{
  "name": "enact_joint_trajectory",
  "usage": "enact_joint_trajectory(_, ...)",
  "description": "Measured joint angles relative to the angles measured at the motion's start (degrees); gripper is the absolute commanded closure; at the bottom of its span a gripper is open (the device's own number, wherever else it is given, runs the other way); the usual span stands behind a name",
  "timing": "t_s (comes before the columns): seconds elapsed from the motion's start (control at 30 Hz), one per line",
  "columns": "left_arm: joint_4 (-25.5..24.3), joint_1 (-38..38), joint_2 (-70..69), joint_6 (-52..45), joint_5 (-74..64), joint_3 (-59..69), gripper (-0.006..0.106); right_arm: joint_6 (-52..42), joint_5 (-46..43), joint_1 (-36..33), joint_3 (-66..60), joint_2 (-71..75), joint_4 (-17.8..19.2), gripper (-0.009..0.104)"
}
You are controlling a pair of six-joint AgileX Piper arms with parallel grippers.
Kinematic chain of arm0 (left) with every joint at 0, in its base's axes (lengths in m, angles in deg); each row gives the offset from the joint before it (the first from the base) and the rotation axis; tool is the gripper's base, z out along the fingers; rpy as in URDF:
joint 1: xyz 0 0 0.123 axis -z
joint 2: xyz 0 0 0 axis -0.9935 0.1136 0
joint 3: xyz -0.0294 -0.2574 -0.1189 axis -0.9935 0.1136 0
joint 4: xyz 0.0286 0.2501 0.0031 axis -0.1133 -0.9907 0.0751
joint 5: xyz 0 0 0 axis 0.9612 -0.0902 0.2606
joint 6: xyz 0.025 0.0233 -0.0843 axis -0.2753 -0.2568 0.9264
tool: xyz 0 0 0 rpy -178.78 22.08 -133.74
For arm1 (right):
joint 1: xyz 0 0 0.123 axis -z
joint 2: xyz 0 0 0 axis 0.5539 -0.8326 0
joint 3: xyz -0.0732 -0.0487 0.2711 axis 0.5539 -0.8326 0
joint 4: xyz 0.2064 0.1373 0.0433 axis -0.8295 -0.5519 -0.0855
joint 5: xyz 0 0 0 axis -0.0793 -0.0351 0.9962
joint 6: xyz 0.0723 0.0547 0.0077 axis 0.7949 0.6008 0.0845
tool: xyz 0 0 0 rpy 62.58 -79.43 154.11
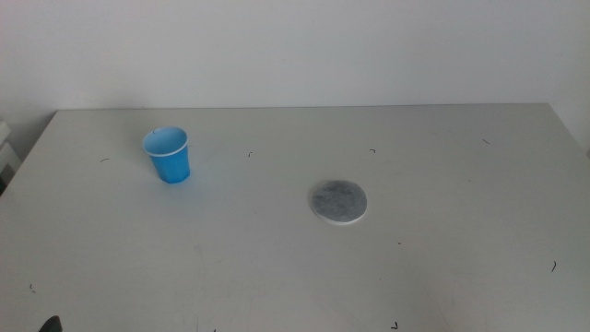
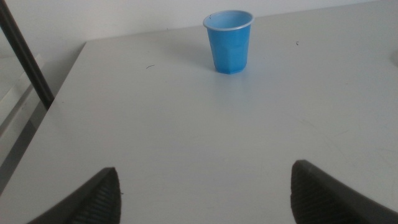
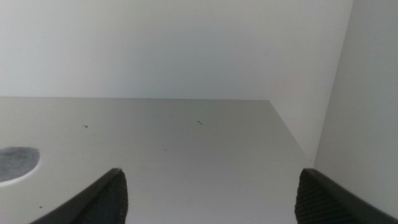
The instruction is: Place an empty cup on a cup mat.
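Your cup (image 2: 229, 41) stands upright on the tabletop (image 1: 277, 267), well ahead of the left gripper (image 2: 205, 193), whose fingers are spread and hold nothing. The cup mat (image 3: 15, 163) lies flat ahead of the right gripper (image 3: 208, 196), likewise spread, empty. No legible markings.

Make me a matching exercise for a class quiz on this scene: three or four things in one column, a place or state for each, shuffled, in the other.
Things:
1. small bright blue tapered cup
2. flat round mottled grey cup mat
3. left gripper
4. right gripper

States:
A. bare, near the table's middle
B. open, facing the cup
C. upright, on the table's left part
D. open, with the mat's edge at one side of its view

Pairs: 1-C, 2-A, 3-B, 4-D
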Motion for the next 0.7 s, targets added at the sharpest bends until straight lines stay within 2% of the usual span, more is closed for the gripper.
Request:
enact_joint_trajectory(0.13,0.00,0.00,1.38,0.05,-0.27,-3.42,-0.005,0.00,0.00,0.00,0.00,0.00,0.00,0.001)
enact_joint_trajectory(0.27,0.00,0.00,9.17,0.21,-1.42,-11.23,-0.005,0.00,0.00,0.00,0.00,0.00,0.00,0.001)
enact_joint_trajectory(0.57,0.00,0.00,36.25,0.21,-8.48,-36.36,-0.005,0.00,0.00,0.00,0.00,0.00,0.00,0.001)
enact_joint_trajectory(0.7,0.05,0.00,49.86,0.23,-16.59,-52.14,-0.005,0.00,0.00,0.00,0.00,0.00,0.00,0.001)
